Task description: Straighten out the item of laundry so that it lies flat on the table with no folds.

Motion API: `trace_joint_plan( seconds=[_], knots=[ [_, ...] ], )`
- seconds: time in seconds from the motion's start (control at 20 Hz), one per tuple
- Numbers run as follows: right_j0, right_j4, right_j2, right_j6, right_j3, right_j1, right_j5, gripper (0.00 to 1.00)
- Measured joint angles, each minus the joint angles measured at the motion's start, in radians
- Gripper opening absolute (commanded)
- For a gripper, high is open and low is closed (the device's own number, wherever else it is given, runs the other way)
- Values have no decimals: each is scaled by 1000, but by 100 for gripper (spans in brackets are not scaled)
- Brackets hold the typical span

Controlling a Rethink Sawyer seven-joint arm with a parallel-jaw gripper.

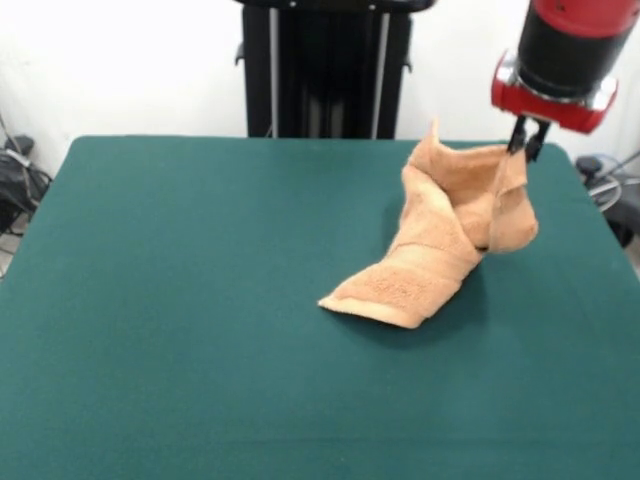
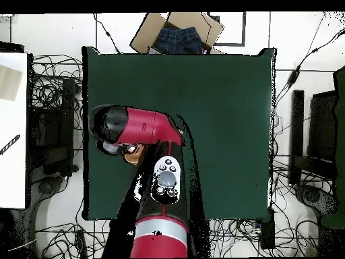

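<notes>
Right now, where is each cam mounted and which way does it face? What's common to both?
Front view: across the table from the robot, facing its pedestal; shows the arm's red end and the gripper shut on the towel, lifting one edge.
Overhead view: above the table, looking straight down, robot base at the bottom; shows the red arm covering nearly all the towel.
Shared: table, arm, towel; the views are turned half round against each other.

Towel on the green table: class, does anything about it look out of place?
Yes. The towel is crumpled, not flat: the end effector pinches its upper edge, so one part is lifted and folded while the other end trails on the table.
</notes>
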Motion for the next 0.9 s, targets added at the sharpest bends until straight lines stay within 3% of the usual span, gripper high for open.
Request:
trace_joint_plan(
  seconds=[0.9],
  knots=[
    [1, -26, -10, 0, -2, -116, 85, 0]
  ],
)
